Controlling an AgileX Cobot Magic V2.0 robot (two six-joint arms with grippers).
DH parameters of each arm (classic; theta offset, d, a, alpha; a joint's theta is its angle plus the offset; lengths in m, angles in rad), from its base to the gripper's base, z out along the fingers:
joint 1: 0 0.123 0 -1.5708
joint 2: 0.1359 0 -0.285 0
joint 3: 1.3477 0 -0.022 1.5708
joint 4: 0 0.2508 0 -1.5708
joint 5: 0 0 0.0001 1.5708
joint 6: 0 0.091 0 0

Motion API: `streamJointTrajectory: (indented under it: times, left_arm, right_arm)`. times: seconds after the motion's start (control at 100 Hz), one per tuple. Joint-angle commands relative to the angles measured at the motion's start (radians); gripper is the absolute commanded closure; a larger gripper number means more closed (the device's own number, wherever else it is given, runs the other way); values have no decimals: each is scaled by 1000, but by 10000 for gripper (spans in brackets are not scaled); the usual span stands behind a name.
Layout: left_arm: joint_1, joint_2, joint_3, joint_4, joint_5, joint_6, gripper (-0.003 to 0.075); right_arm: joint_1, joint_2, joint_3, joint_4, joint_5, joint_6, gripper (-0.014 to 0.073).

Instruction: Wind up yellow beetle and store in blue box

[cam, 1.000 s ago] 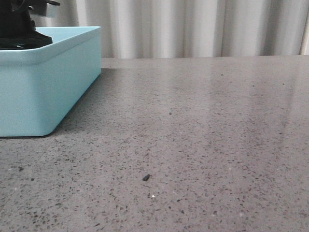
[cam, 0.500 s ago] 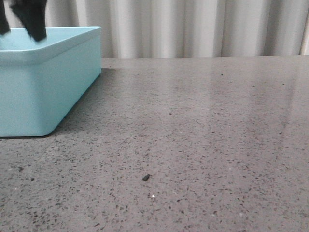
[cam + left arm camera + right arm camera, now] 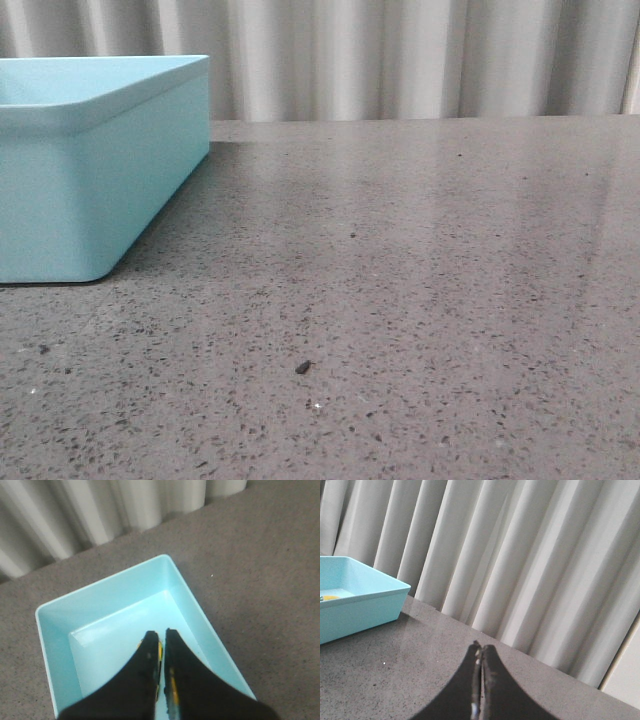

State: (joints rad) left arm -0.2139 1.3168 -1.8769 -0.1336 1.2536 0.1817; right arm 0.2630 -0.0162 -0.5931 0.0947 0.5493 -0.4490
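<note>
Beetle, a glossy yellow toy car, is lying inside the pale blue plastic box. The left claw, nearly together, is hovering overhead, already well clear of the rim. The right claw is sitting closed.

Right gripper fingers pressed together above table, blue box beyond.

The left gripper hangs above the blue box, over its open interior, with its two dark fingers nearly together and only a narrow slit between the tips. The right gripper is held well apart from the blue box, above the table, its fingers pressed tip to tip and holding nothing. Neither arm appears in the front view.
</note>
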Motion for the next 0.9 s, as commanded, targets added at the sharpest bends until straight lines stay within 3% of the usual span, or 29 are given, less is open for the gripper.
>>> streamJointTrajectory:
  times: [0.0,0.2,0.49,0.89]
  left_arm:
    - [3,-130,11,-39,-50,-14,741]
    - [3,-410,233,-33,-83,-4,741]
    - [3,-849,783,-22,-254,-6,741]
    - [3,-1145,1223,-46,-643,-6,741]
  right_arm:
    - [-1,-6,-22,-7,-69,-9,656]
    - [-1,-6,-22,-7,-69,-9,656]
    - [-1,-6,-22,-5,-71,-9,656]
    - [-1,-12,-22,-5,-136,-9,656]
